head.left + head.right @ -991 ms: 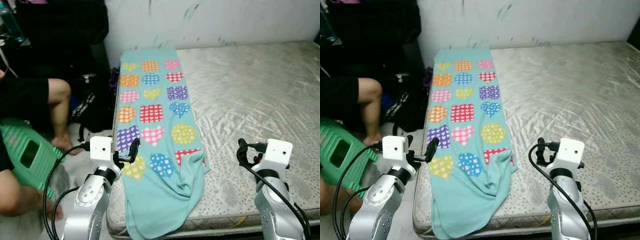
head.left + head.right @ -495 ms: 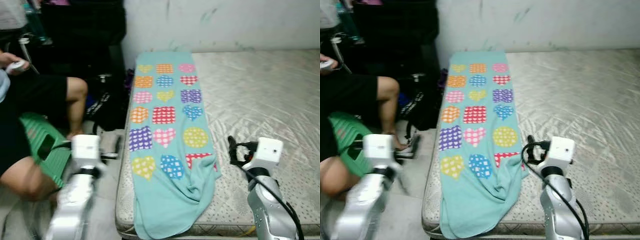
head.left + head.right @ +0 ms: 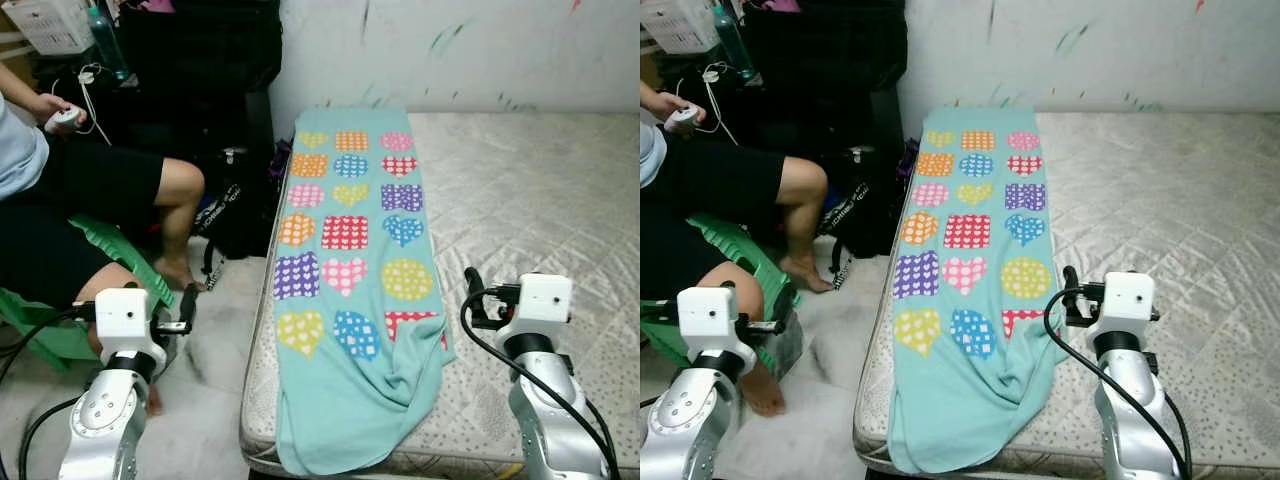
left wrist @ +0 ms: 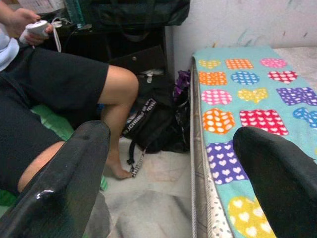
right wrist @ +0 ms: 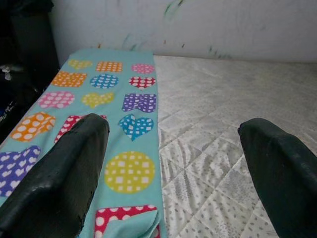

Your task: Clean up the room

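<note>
The blanket lay along the bed's left edge, its end hanging over. The right end effector, fingers apart, hovered at its 3 o'clock; the left end effector, also apart, at 9 o'clock above the floor, near a seated person.

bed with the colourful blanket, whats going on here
Nothing is being handled yet. The robot stands at the foot of the bare mattress, where a teal blanket with dotted hearts lies along its left edge, its near end hanging over. The left pincer is open over the floor beside the bed, the right pincer open above the mattress. A person sits to the left, holding a white controller.
</note>
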Motion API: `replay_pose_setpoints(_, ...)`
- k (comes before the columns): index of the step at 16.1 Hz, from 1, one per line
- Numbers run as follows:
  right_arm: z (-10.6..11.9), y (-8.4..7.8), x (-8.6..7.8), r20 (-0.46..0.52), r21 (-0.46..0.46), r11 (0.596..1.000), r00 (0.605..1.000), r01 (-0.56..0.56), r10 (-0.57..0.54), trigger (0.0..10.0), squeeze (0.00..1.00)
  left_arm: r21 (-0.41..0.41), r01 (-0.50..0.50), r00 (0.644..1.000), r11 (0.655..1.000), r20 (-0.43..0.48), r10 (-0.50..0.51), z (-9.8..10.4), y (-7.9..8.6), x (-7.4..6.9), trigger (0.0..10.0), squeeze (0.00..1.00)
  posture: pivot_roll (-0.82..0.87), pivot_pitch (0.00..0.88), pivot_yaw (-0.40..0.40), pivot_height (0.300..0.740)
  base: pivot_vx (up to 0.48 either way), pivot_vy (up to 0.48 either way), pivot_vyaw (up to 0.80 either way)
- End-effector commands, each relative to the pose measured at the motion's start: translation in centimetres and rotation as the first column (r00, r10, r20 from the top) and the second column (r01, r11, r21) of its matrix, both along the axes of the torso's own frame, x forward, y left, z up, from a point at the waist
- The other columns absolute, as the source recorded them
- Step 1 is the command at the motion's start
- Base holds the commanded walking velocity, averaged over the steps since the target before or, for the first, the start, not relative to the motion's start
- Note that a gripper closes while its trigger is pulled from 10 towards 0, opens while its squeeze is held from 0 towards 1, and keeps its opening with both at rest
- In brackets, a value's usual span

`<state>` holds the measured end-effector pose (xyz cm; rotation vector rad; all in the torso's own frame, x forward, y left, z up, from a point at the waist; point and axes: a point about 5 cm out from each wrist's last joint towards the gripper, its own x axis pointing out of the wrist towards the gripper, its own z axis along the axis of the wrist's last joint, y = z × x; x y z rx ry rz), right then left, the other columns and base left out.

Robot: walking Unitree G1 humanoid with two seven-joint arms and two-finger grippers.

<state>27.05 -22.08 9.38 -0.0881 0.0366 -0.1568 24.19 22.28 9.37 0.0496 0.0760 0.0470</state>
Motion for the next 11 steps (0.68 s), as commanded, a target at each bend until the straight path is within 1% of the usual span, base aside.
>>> replay_pose_setpoints(1,0.1,0.1,0.4,0.005,-0.003,1.000,1.000,0.001,-0.001,10.0,0.00,0.012,-0.017,1.000,1.000,0.008,0.017,0.1,0.7,0.1,10.0,0.00,-0.08,0.000,0.038,0.740,0.000,0.000,0.00)
replay_pose_setpoints(3,0.1,0.3,0.8,0.002,0.003,1.000,1.000,-0.009,0.009,10.0,0.00,0.007,-0.023,1.000,1.000,0.014,0.023,0.1,0.8,0.1,10.0,0.00,-0.08,0.000,0.027,0.740,0.000,0.000,0.00)
replay_pose_setpoints(4,0.2,0.8,1.1,0.002,0.016,1.000,1.000,-0.027,0.027,10.0,0.00,0.002,-0.022,1.000,1.000,0.020,0.022,0.0,0.6,0.3,10.0,0.00,-0.09,0.000,0.026,0.740,0.000,0.000,0.00)
replay_pose_setpoints(5,0.1,0.8,1.2,-0.001,0.026,0.999,1.000,-0.022,0.022,10.0,0.00,-0.004,-0.020,1.000,1.000,0.019,0.020,-0.1,0.4,0.4,10.0,0.00,-0.09,0.000,0.026,0.740,0.000,0.000,0.00)
replay_pose_setpoints(6,0.2,0.7,1.1,-0.003,0.024,1.000,1.000,-0.015,0.015,10.0,0.00,-0.010,-0.017,1.000,1.000,0.019,0.017,-0.2,0.2,0.4,10.0,0.00,-0.10,0.000,0.028,0.740,0.000,0.000,-0.61)
replay_pose_setpoints(7,0.0,0.5,0.9,-0.010,0.029,1.000,1.000,-0.004,0.005,10.0,0.00,-0.020,-0.002,1.000,1.000,0.016,0.002,-0.3,-0.4,0.4,10.0,0.00,-0.10,0.000,0.032,0.740,0.000,0.000,-0.80)
replay_pose_setpoints(8,0.0,0.3,0.7,-0.012,0.022,1.000,1.000,0.002,-0.002,10.0,0.00,-0.015,0.011,1.000,1.000,0.012,-0.011,-0.3,-0.7,0.4,10.0,0.00,-0.11,0.000,0.037,0.740,0.000,0.000,-0.80)
replay_pose_setpoints(11,0.1,0.2,0.4,-0.014,0.017,1.000,1.000,0.008,-0.007,10.0,0.00,-0.051,0.060,0.998,0.997,0.011,-0.060,-0.2,-1.9,0.5,10.0,0.00,-0.11,0.000,0.038,0.740,0.000,0.000,-0.80)
